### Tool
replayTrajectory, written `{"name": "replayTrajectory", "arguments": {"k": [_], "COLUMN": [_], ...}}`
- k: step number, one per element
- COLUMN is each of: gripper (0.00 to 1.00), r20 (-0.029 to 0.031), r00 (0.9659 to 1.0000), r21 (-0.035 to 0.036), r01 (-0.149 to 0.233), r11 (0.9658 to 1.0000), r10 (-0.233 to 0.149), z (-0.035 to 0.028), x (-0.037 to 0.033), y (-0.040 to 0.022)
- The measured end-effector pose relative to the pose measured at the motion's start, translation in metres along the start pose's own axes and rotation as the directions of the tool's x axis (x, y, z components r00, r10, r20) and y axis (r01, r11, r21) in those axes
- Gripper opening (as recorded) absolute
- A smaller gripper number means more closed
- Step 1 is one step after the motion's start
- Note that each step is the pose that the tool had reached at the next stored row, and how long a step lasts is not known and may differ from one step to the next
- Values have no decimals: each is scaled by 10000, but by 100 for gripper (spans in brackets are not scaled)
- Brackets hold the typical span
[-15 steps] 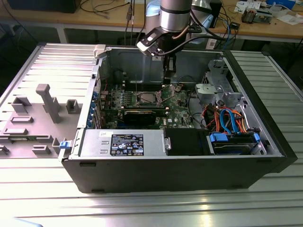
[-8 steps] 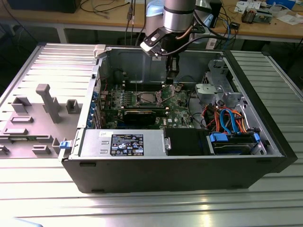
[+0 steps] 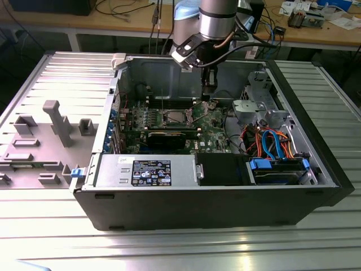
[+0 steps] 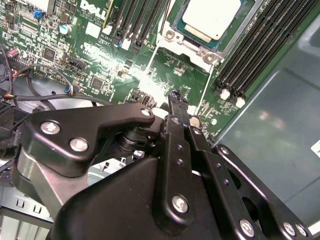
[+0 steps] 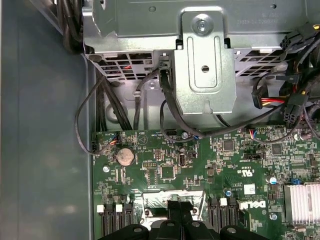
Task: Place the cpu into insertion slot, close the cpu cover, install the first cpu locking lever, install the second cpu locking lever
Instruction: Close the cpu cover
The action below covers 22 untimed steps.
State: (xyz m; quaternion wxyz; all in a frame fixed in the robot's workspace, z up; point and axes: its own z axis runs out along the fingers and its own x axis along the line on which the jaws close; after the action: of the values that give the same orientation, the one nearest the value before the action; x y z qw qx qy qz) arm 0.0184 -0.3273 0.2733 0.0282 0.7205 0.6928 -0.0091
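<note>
Chief: Gripper's condition?
Inspector: Black two-finger gripper (image 4: 178, 102) low over the green motherboard (image 4: 107, 50). Jaws drawn together, nothing seen between them.
Chief: The chip?
Inspector: Silver-topped square cpu (image 4: 210, 17) lies flat just beyond the fingertips, with the thin silver metal cover frame (image 4: 172, 36) around it, inside the open black computer case (image 3: 225, 209).

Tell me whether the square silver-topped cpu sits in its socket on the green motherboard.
Yes, in the second wrist view the cpu lies flat within the socket.

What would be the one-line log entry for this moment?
gripper: fingers shut, over motherboard | cpu: seated | cpu cover: lying around cpu
</note>
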Motion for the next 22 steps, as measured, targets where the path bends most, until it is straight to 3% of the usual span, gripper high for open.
{"name": "replayTrajectory", "arguments": {"k": [12,22], "gripper": [11,11], "r20": [2,15], "r00": [10000,10000], "r21": [1,0], "r01": [-1,0], "r11": [10000,10000], "r10": [1,0], "z": [3,41], "x": [1,8], "y": [21,161]}}
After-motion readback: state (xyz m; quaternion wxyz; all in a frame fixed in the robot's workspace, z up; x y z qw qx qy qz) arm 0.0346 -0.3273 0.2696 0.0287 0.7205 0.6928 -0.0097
